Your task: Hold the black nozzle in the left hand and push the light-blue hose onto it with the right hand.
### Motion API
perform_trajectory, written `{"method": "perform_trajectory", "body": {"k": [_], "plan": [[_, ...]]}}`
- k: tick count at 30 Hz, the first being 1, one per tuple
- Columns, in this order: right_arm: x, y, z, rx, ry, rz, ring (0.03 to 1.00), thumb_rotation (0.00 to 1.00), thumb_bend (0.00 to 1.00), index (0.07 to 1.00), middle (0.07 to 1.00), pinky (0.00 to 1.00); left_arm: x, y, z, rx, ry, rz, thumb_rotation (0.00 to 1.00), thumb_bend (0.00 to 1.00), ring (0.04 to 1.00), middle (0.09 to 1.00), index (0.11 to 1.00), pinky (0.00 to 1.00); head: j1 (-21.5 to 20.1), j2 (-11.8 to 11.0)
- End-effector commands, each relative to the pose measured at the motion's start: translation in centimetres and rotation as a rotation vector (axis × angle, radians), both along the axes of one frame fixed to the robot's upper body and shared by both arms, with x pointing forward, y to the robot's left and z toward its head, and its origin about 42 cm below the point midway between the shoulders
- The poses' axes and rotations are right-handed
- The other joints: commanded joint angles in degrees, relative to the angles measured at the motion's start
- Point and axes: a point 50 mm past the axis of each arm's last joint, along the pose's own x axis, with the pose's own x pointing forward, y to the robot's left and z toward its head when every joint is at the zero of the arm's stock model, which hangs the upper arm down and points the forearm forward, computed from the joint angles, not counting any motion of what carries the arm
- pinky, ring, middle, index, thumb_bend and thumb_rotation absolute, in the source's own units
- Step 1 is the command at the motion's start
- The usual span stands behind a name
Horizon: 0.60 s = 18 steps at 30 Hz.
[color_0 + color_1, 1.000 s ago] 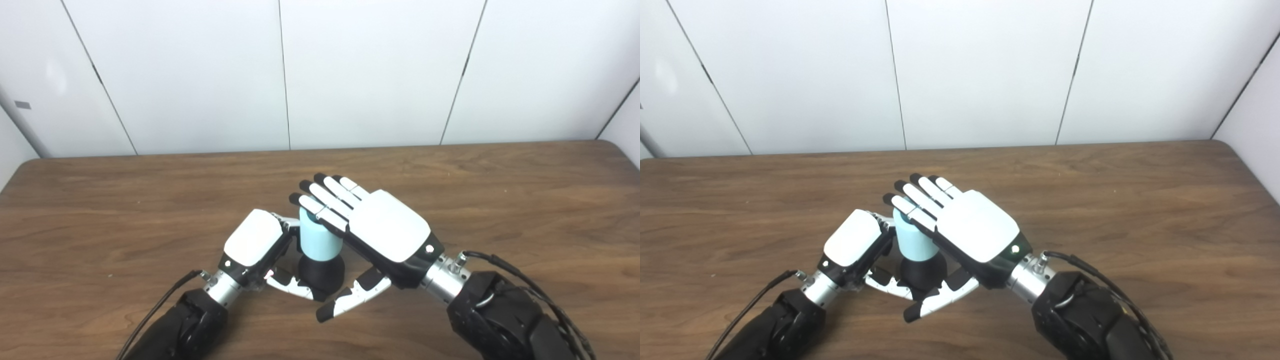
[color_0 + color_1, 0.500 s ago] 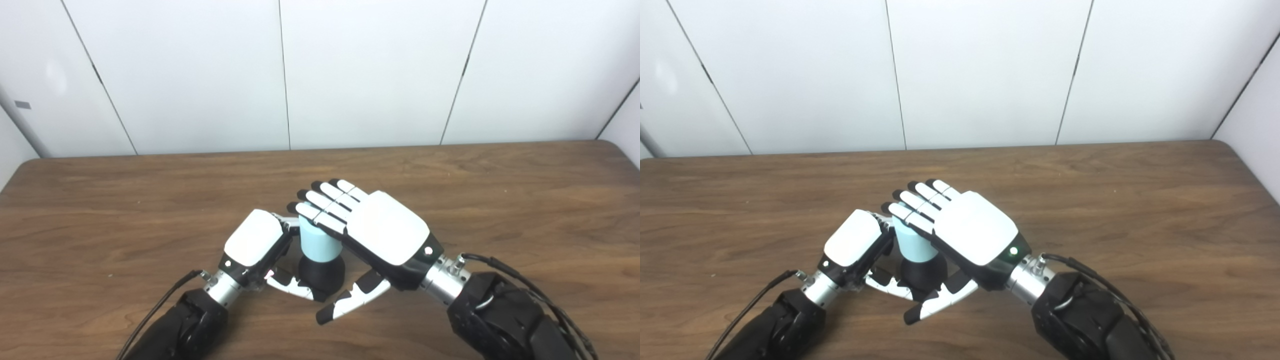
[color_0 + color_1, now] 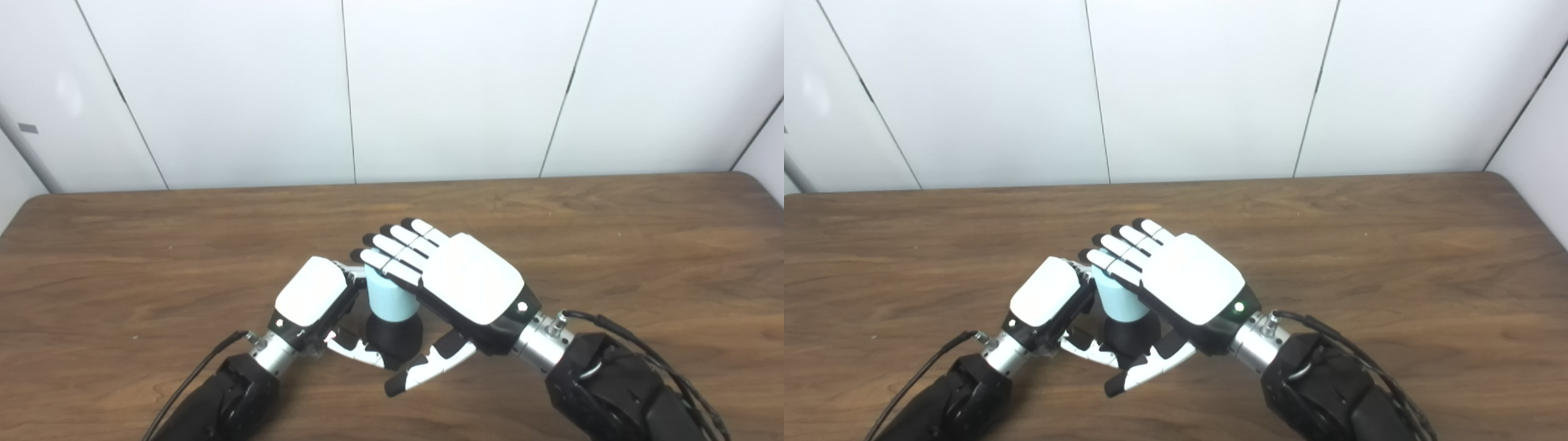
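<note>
The black nozzle (image 3: pixel 394 334) stands upright on the wooden table (image 3: pixel 612 233), near the front middle. The light-blue hose (image 3: pixel 387 300) is a short cylinder that sits upright on top of the nozzle. My left hand (image 3: pixel 309 300) is shut on the nozzle from the left, with its thumb at the nozzle's base; its fingers are hidden behind the hose. My right hand (image 3: pixel 468 278) is open and flat, and its fingers (image 3: pixel 392 254) lie across the top of the hose. Its thumb (image 3: pixel 422 370) points out below, in front of the nozzle. The hose's top end is hidden.
A white panelled wall (image 3: pixel 453 92) runs along the table's far edge. Both forearms (image 3: pixel 612 392) come in low over the table's front edge.
My right hand has come down a little and its fingers have bent lower over the hose's top. The hose sits slightly lower. The left hand has not moved.
</note>
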Motion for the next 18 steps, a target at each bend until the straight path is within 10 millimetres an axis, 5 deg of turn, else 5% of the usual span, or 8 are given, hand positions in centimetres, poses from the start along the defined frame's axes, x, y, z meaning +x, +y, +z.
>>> {"method": "perform_trajectory", "body": {"k": [1, 18], "plan": [[-0.6, -0.3, -3.2, -0.178, 0.163, 0.008, 0.948, 0.88, 0.95, 0.895, 0.944, 0.96, -7.0, -0.3, -8.1, 0.067, 0.267, -0.01, 0.0, 0.52, 0.185, 0.471, 0.482, 0.14, -0.03, 0.1], [-0.9, -0.3, -4.5, -0.208, 0.177, -0.004, 1.0, 0.85, 0.95, 0.965, 1.0, 0.94, -7.1, -0.2, -8.1, 0.065, 0.275, -0.004, 0.0, 0.52, 0.192, 0.472, 0.482, 0.14, 0.02, 0.07]]}}
